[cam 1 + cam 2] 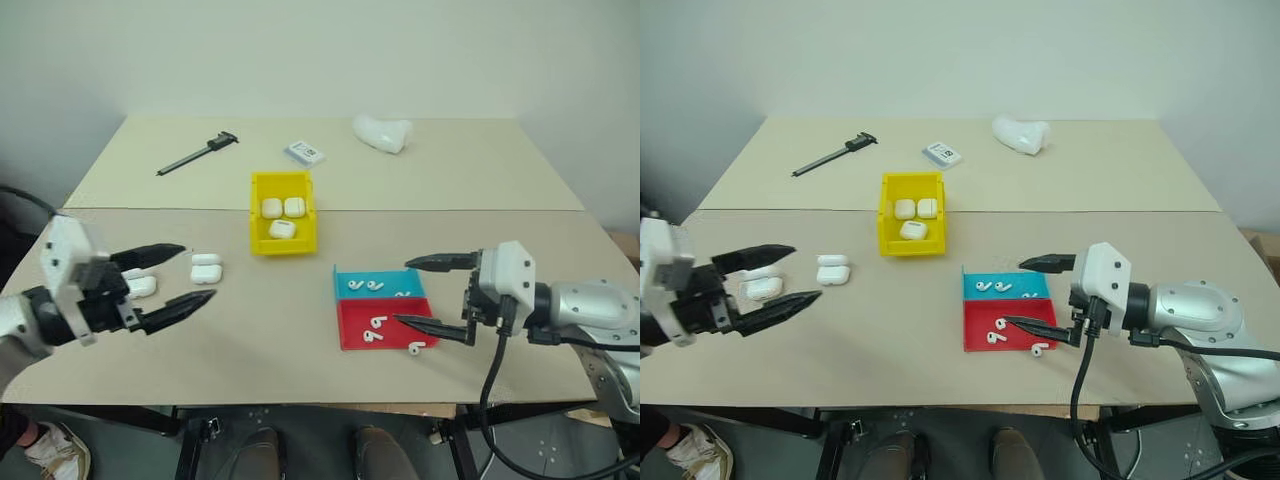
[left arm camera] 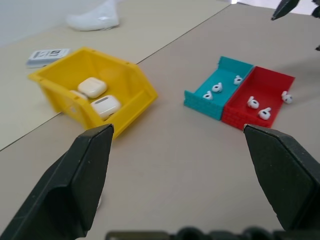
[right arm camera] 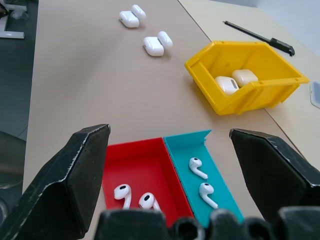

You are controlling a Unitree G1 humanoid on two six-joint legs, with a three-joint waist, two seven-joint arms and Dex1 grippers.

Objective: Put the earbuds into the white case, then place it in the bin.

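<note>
Earbuds (image 3: 198, 168) lie loose in two shallow trays on the tan counter (image 1: 300, 320): two with their stems pointing various ways in the red tray (image 3: 145, 167), three more in the blue tray (image 3: 186, 145) joined to it, and one on the counter just past the red tray's corner (image 1: 416, 348). Two open white cases (image 1: 206, 268) sit on the counter's left side, lids flipped back, long axes running roughly away from the robot. The nearer one (image 1: 141, 286) lies well below the left pincer (image 1: 172, 283), which is spread wide and holds nothing. The yellow bin (image 1: 255, 215) stands mid-counter, long axis running away from the robot, with three closed cases inside. The right pincer (image 1: 430, 292) hovers over the trays, also wide open and empty.
</note>
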